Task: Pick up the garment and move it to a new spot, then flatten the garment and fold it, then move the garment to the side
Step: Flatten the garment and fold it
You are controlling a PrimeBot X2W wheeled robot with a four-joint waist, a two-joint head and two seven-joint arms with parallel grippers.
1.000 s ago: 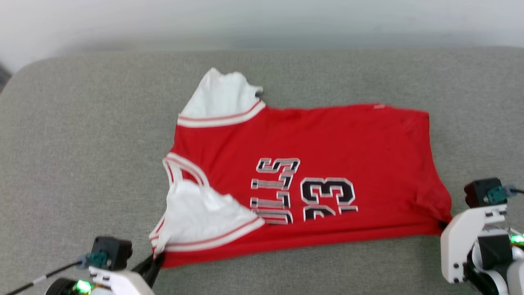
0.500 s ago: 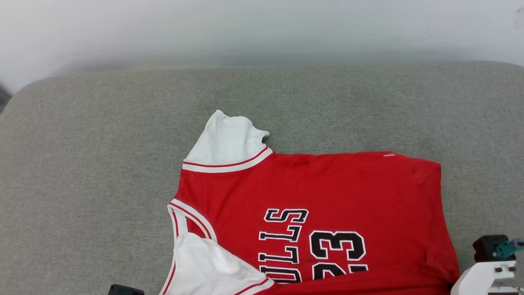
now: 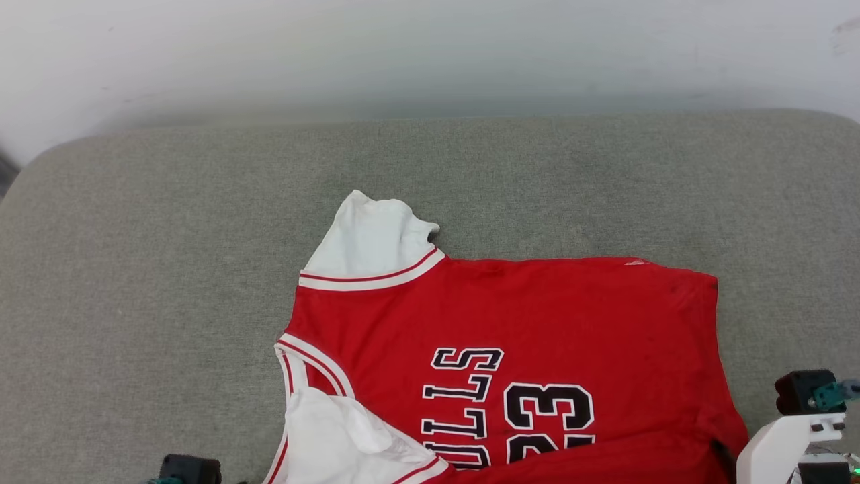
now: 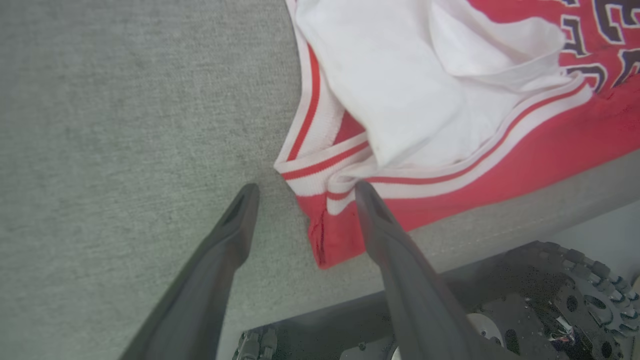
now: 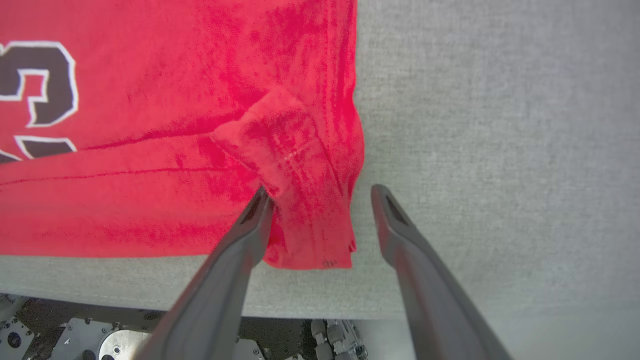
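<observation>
The garment (image 3: 510, 316), a red jersey with white sleeves and black "23" lettering, lies spread on the grey cushion (image 3: 168, 269), folded over along its near edge. In the left wrist view my left gripper (image 4: 305, 187) stands open, its fingers either side of the striped shoulder corner of the garment (image 4: 425, 100) without pinching it. My right gripper (image 5: 321, 191) is open too, its fingers straddling the loose red hem corner of the garment (image 5: 175, 125). The right wrist (image 3: 786, 444) shows at the lower right of the head view.
The cushion's front edge (image 5: 150, 295) runs just below the garment's near edge, with the robot's base (image 4: 550, 300) beneath it. A pale wall (image 3: 430, 54) stands behind the cushion. Bare grey cushion lies to the left, right and far side of the garment.
Both grippers have gone from shut on the garment's near corners to open, letting the cloth rest on the cushion. The head camera has shifted, so the garment sits lower in its picture.
</observation>
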